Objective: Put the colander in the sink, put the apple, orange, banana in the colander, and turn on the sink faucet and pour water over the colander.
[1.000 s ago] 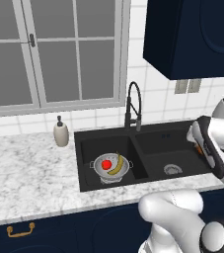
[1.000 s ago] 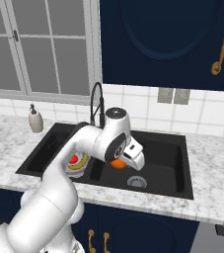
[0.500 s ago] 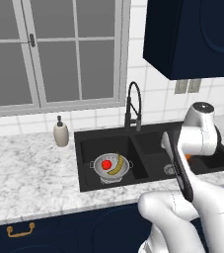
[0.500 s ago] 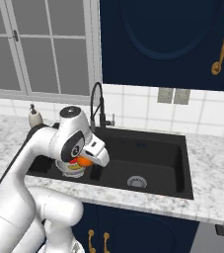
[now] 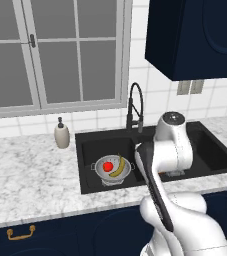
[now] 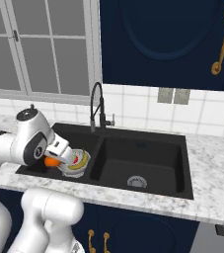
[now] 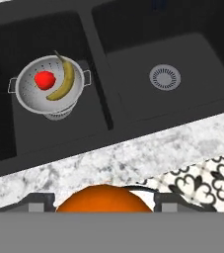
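The silver colander [image 7: 49,85] stands in the left basin of the black sink [image 7: 192,54]. In it lie the red apple [image 7: 44,79] and the yellow banana [image 7: 64,79]. My gripper [image 7: 103,205] is shut on the orange [image 7: 103,197], which bulges between the fingertips. In the right base view the orange shows just left of the colander [image 6: 78,162]. From the left base the colander [image 5: 112,171], apple [image 5: 108,166] and banana [image 5: 118,166] show left of my arm. No water runs from the black faucet [image 6: 98,108].
A beige soap dispenser [image 5: 61,134] stands on the marble counter [image 5: 30,175] left of the sink. The right basin holds just its silver drain [image 6: 137,182]. The faucet [image 5: 135,107] rises behind the divider. Patterned floor tiles [image 7: 207,180] show past the counter's front edge.
The arm has swung from the right basin across to the left, carrying the orange, and now holds it up in the air, nearer the front than the colander. Colander, apple and banana have not moved.
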